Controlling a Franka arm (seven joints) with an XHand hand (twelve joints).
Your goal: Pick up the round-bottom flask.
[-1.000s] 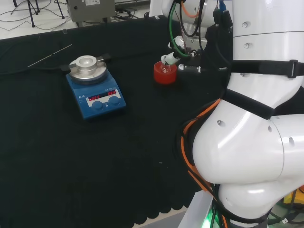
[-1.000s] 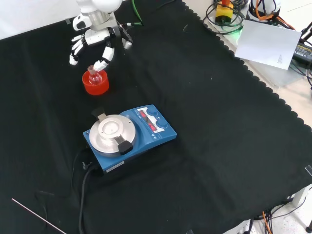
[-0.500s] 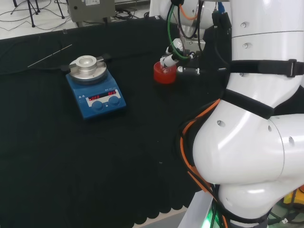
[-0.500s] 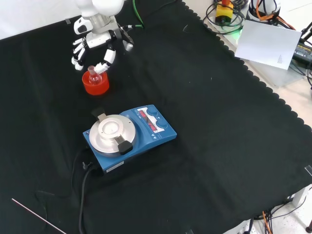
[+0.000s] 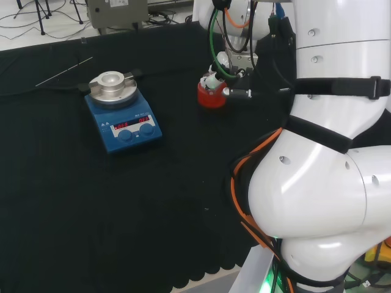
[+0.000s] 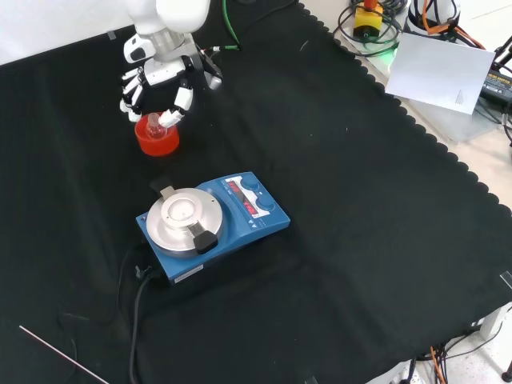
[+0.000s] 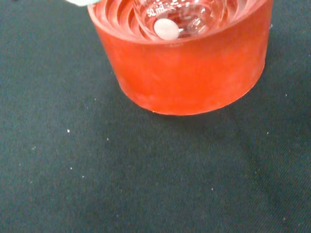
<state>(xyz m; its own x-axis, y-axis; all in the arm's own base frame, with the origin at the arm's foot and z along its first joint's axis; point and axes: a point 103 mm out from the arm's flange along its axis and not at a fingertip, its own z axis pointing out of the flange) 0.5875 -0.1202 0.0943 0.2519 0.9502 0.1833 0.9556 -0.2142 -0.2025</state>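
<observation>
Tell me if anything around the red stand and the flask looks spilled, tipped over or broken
Nothing stands out. The round-bottom flask sits in the red ribbed stand, which rests flat on the black cloth with no spill showing around it. A small white object lies inside the flask. The hand is at the flask, and the blue stirrer plate sits level.

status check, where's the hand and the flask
Hand over the red stand, fingers curled about the flask neck, grasp unconfirmed. Flask seated in stand. Nothing blocking.
</observation>
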